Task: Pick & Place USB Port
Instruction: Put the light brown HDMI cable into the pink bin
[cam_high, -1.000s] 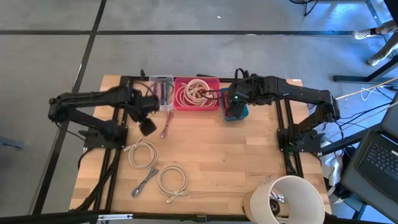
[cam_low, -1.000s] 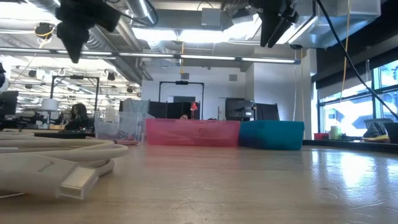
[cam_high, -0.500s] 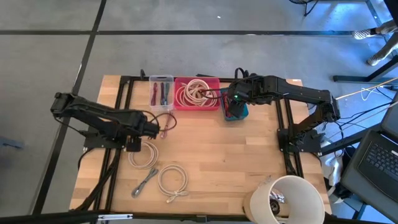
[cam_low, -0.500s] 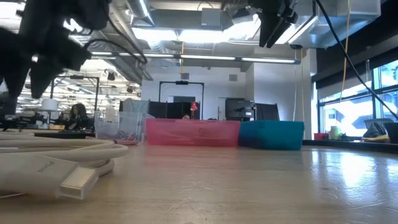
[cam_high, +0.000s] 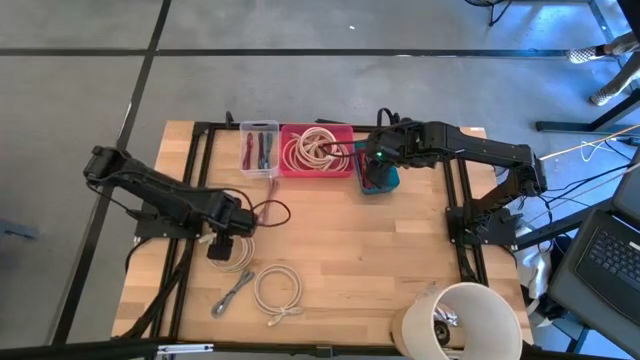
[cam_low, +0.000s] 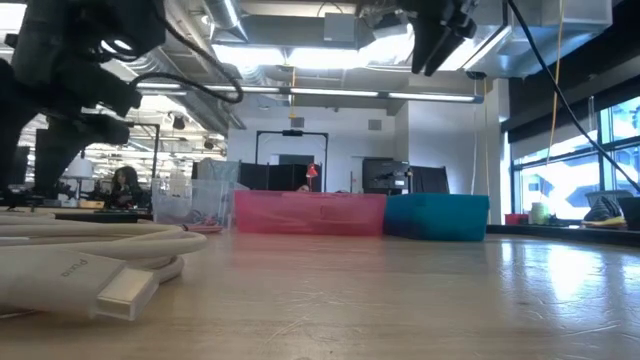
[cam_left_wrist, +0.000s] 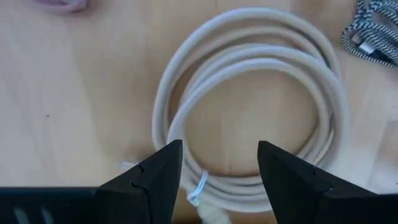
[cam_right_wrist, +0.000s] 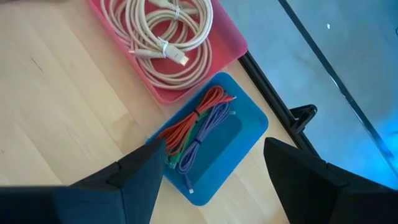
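A coiled white USB cable (cam_high: 232, 248) lies flat on the wooden table, left of centre. It fills the left wrist view (cam_left_wrist: 249, 106), and another white cable's plug shows large at the front of the low view (cam_low: 125, 288). My left gripper (cam_high: 220, 246) points straight down just above the coil, open, with its fingers (cam_left_wrist: 155, 180) over the coil's edge. My right gripper (cam_high: 374, 166) hangs open, high above the blue bin (cam_right_wrist: 214, 140) at the back.
A second white coil (cam_high: 277, 290) and a grey braided cable (cam_high: 234, 292) lie nearer the front edge. A clear bin (cam_high: 259, 148), a pink bin (cam_high: 317, 150) of white cables and the blue bin (cam_high: 381, 180) of orange and purple cables line the back. A white lampshade (cam_high: 462, 322) stands front right.
My left gripper has come from beside the clear bin toward the table's near edge and down. It rolled about its own axis and now stands low over the coiled white cable. It has stayed open. The cables have not moved.
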